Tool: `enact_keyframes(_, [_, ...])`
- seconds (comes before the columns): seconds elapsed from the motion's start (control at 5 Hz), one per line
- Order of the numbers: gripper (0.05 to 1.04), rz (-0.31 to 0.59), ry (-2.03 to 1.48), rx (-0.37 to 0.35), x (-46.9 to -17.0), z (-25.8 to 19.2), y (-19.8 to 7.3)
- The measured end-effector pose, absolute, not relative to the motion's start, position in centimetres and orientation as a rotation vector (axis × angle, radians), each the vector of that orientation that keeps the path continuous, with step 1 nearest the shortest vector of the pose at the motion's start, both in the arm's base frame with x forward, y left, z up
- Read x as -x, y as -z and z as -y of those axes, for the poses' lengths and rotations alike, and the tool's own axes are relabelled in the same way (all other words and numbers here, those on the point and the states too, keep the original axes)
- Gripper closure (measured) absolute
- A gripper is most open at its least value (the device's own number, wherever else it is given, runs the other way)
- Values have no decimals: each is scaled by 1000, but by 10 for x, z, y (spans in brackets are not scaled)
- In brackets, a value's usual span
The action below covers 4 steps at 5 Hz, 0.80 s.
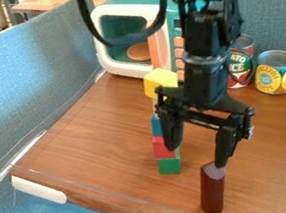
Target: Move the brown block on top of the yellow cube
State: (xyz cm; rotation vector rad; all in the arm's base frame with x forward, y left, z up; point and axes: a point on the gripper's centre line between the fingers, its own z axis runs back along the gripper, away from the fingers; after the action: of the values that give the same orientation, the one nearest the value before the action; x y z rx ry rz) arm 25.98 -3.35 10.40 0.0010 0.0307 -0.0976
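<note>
Wood-grain tabletop (95, 130) carries a toy microwave (120, 26) behind the yellow cube (160, 79), which tops a stack of blocks (164, 147). Brown block (212, 191) stands upright on the tabletop, nearer the camera than the yellow cube and to its right in view. My gripper (198, 155) hangs partly before and below the cube, jaws apart; contact with the brown block: cannot tell.

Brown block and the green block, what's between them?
Bare table lies between the brown block and the green block, as the camera view shows.
</note>
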Motion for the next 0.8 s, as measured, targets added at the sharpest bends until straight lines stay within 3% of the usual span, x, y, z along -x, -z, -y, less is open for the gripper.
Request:
enact_keyframes(0.4, [84,-28,69,63,-274,45,-76])
enact_keyframes(0.8, [130,-41,39,78,-275,51,-67])
